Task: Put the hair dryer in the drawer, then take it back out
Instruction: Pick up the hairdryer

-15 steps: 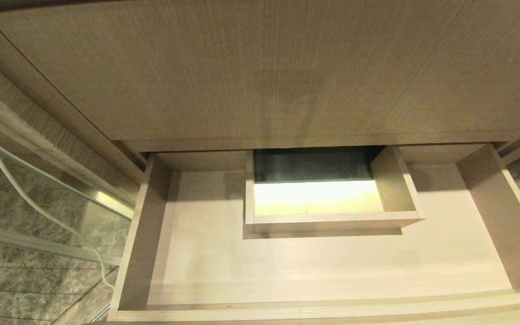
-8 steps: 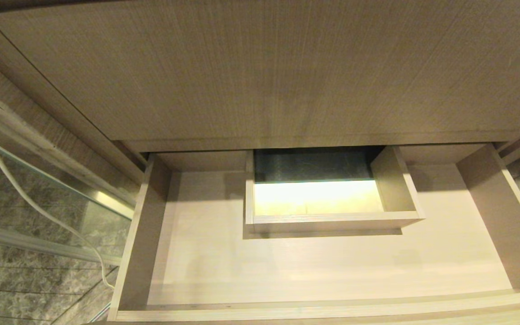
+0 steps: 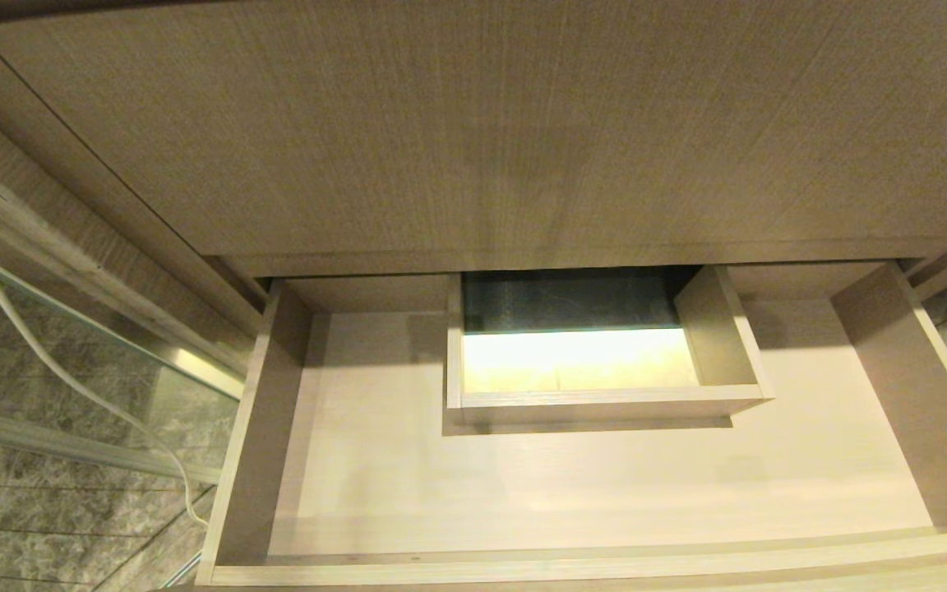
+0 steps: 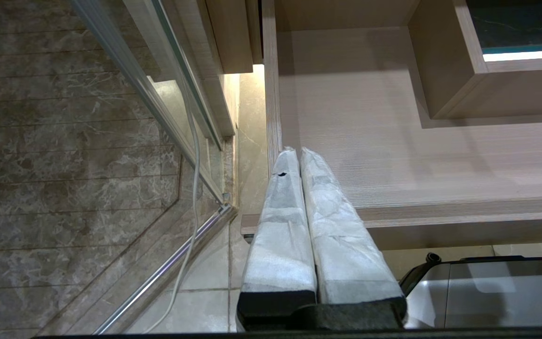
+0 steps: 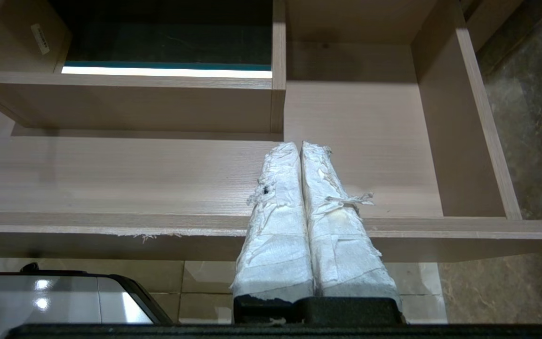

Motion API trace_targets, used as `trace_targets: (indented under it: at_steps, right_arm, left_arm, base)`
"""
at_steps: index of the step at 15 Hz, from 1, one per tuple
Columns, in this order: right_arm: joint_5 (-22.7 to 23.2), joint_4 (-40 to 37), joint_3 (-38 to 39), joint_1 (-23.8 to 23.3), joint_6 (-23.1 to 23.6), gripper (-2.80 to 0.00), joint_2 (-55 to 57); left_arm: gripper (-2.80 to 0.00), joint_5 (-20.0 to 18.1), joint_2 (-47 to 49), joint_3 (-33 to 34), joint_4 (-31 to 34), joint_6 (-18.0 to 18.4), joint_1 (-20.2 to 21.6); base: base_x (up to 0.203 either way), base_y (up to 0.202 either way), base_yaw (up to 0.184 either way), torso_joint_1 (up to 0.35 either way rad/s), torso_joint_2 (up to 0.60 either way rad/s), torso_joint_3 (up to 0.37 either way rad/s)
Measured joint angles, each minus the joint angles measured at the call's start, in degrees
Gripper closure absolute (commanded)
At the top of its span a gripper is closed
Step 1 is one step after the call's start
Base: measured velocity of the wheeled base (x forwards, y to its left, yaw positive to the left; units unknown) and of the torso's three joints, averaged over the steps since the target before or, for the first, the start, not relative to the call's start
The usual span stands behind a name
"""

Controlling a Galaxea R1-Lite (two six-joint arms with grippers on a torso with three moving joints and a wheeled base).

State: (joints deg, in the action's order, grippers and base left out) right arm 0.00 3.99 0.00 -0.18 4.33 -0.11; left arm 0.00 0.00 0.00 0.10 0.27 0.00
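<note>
The drawer (image 3: 588, 493) stands pulled out below a taller wood-grain panel front (image 3: 490, 131). Its long axis runs from left to right across the head view, and its low front edge is nearest to the robot. In the middle of its inside, at the back, a boxed cutout (image 3: 605, 399) rises from the floor; through it a dark surface and a bright lit strip are visible. The rest of the drawer floor is bare wood.

On the left of the drawer a glass panel with a metal frame (image 3: 71, 444) stands over grey marble tiles (image 3: 21, 543), and a thin white cable (image 3: 71, 378) hangs down in front of it.

The hair dryer does not show in any view.

The left gripper (image 4: 298, 151) hangs above the left front corner of the drawer, its wrapped fingers pressed together and holding nothing. The right gripper (image 5: 298, 146) hangs over the right front part, its fingers also together and empty. A glossy dark part of the robot body (image 5: 54, 296) is cut off under both wrist views.
</note>
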Motion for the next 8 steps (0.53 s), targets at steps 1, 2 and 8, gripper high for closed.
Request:
trace_targets:
  at_steps: [1,2,8]
  right_arm:
    - [0.00,0.02,0.00,0.00,0.09,0.00,0.00]
    - [0.03,0.00,0.00,0.00,0.10,0.00,0.00]
    - [-0.21,0.02,0.00,0.00,-0.11,0.00,0.00]
  left_arm:
    - [0.00,0.00,0.00,0.00,0.00,0.00,0.00]
    - [0.00,0.00,0.00,0.00,0.00,0.00,0.00]
    - [0.00,0.00,0.00,0.00,0.00,0.00,0.00]
  base:
    - [0.000,0.000,0.000,0.000,0.00,0.000]
    - [0.000,0.000,0.000,0.000,0.00,0.000]
    - [0.000,0.000,0.000,0.000,0.00,0.000]
